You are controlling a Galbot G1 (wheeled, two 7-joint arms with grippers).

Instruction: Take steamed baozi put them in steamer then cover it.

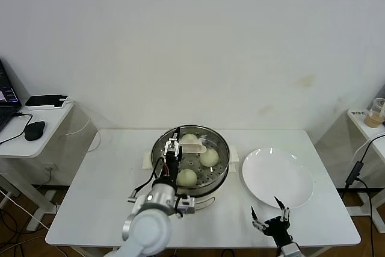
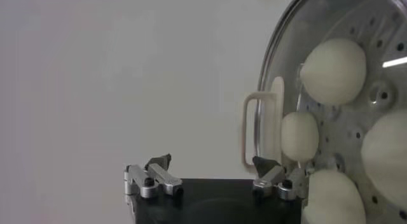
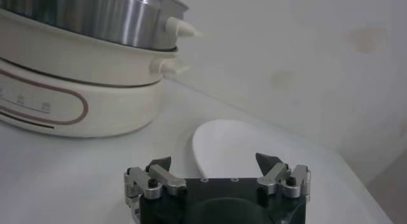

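cover [image 1: 194, 144] sits on steamer [image 1: 204, 188]

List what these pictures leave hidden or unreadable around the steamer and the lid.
- Fourth baozi: head view, the left gripper hides that part of the steamer.
- Cover: left wrist view, cut off by the frame edge, so its seating is unclear.
- Base markings: right wrist view, too small to read.
- Right gripper: arm cut off below.

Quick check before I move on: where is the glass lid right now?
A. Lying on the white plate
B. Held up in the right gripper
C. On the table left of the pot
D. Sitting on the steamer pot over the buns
D: the lid sits on the steamer, buns showing through the glass, while the left gripper hangs open-jawed by its handle; the plate is bare.
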